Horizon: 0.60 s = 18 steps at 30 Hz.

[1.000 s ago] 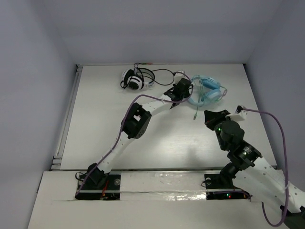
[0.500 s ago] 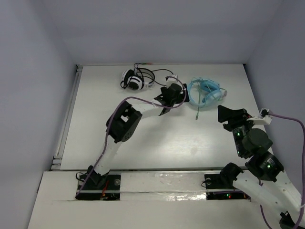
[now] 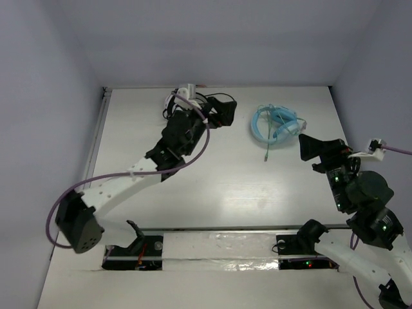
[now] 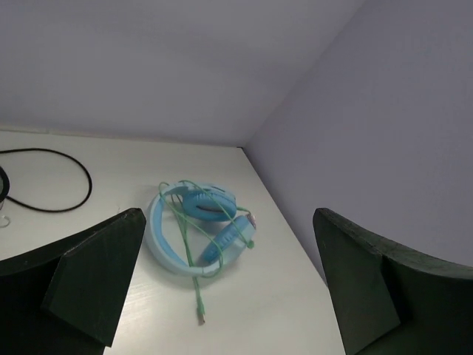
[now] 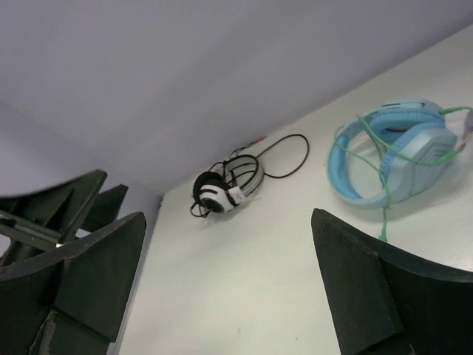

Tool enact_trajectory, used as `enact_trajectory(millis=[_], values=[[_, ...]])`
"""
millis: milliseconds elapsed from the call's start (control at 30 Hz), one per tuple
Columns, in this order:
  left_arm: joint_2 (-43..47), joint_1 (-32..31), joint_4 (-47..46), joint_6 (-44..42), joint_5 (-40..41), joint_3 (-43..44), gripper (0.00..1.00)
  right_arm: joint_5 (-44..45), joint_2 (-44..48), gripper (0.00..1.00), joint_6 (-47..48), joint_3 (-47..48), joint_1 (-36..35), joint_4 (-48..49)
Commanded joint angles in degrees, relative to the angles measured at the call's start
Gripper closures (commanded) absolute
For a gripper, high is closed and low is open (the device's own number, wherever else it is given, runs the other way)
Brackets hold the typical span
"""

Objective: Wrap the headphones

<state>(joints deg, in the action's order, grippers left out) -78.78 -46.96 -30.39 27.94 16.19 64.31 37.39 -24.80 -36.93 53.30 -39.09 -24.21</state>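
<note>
1. Lying flat toward the far right corner of the table [image 3: 225, 180], the headphones [image 3: 275, 126] have their cable looped around them and room on every side.
2. Left gripper [image 3: 224, 109]: spread wide, empty, just left of them.
3. Right gripper [image 3: 312, 147]: spread wide, empty, near their front right.

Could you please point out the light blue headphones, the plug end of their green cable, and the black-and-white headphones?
light blue headphones [image 4: 211, 206]: left wrist view, on an ear cup.
green cable [image 4: 199, 315]: left wrist view, on its plug end.
black-and-white headphones [image 5: 214, 198]: right wrist view, on the white ear cup.

White table [image 3: 225, 187], pale lavender walls [image 3: 212, 38]
</note>
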Motion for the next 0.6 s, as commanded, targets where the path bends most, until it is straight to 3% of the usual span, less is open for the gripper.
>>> enact_trajectory(millis=[0, 133, 300, 567], values=[[8.4, -0.2, 2.9, 0.4, -1.2, -6.2, 0.01, -5.5, 2.5, 0.0, 2.9, 3.7, -0.4, -1.5], [19.6, -0.8, 5.9, 1.6, -5.3, -11.1, 0.01, -8.6, 6.0, 0.0, 3.0, 4.4, -0.4, -2.9], [33.9, -0.8, 12.1, 1.6, -4.8, -16.2, 0.01, -7.8, 9.6, 0.0, 2.5, 5.2, -0.4, -6.6], [39.0, -0.8, 20.4, 0.6, -2.9, -19.1, 0.01, -8.1, 9.2, 0.0, 2.5, 5.5, -0.4, -7.2]])
